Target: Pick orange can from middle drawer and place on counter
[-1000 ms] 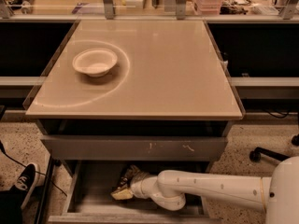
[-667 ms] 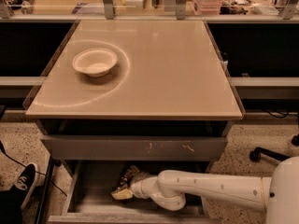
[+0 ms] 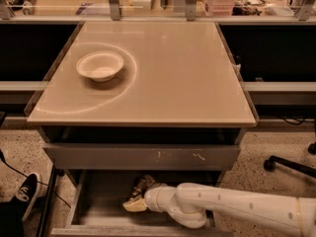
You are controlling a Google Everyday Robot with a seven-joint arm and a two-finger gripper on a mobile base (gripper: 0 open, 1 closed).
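The middle drawer (image 3: 98, 199) stands pulled open below the counter (image 3: 173, 78), with its grey floor showing. My white arm reaches in from the right. My gripper (image 3: 134, 197) is low inside the drawer, left of centre. The orange can (image 3: 140, 184) shows as a shiny brown shape with dark patches right at the gripper, partly hidden by it. I cannot tell whether the can is held or only touched. The counter is a glossy beige top with a pale ring mark.
A white bowl (image 3: 100, 65) sits on the counter's left rear part. The drawer front with white scratches (image 3: 143, 157) hangs just above my arm. A person's shoe (image 3: 24, 194) is on the floor at left, and a chair base (image 3: 291, 164) at right.
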